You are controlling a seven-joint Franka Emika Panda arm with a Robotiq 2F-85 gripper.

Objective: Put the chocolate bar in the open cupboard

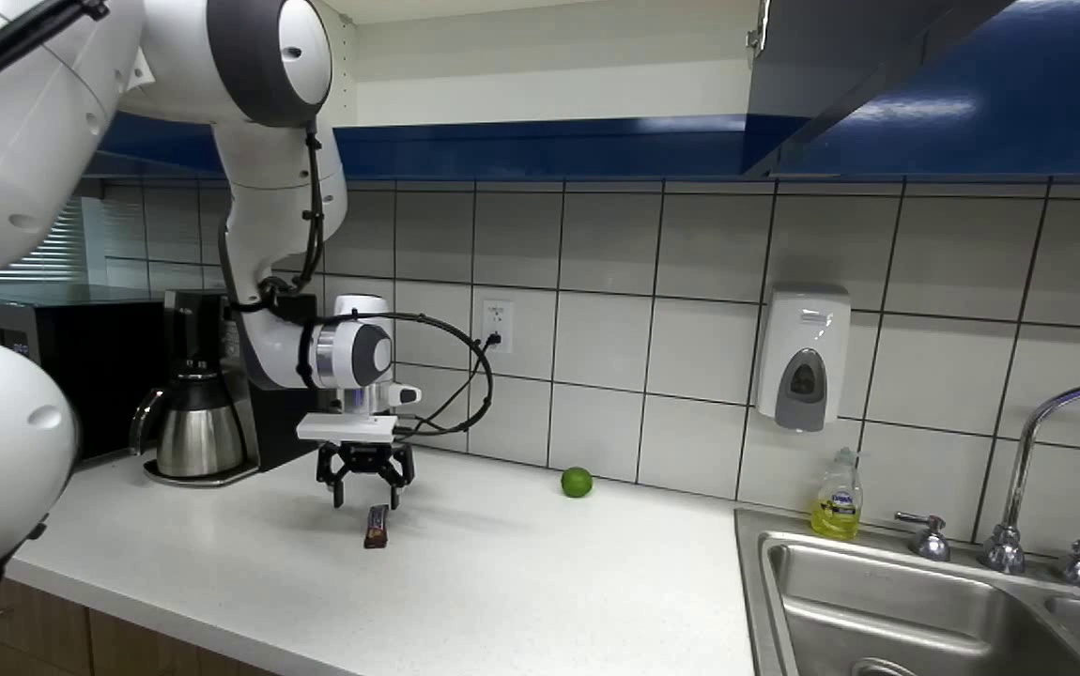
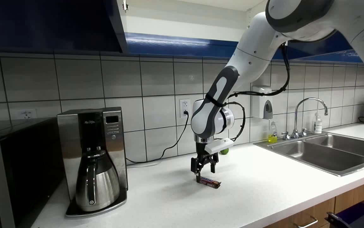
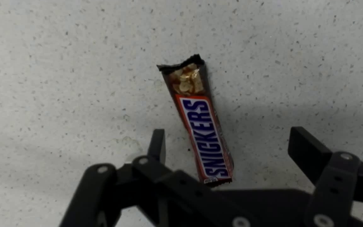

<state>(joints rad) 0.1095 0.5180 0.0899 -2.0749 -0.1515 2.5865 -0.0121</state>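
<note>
The chocolate bar, a Snickers in a dark and red wrapper, lies flat on the white counter. It shows in both exterior views (image 1: 377, 528) (image 2: 210, 182) and, slightly slanted, in the wrist view (image 3: 200, 126). My gripper (image 1: 366, 500) (image 2: 205, 175) points down just above the bar. In the wrist view the gripper (image 3: 227, 143) is open, its fingers wide apart on either side of the bar's lower half, holding nothing. The open cupboard, with white interior and dark blue frame, hangs on the wall above the counter in both exterior views (image 1: 549, 80) (image 2: 182, 20); its upper part is cut off.
A coffee maker (image 2: 96, 158) and black microwave (image 2: 20, 171) stand on the counter. A small green round object (image 1: 576, 483) lies near the tiled wall. A sink (image 1: 887, 601) with faucet (image 1: 1019, 469) and dish soap (image 1: 838, 498) is at the far end. A raised cupboard door (image 1: 934, 94) overhangs the counter.
</note>
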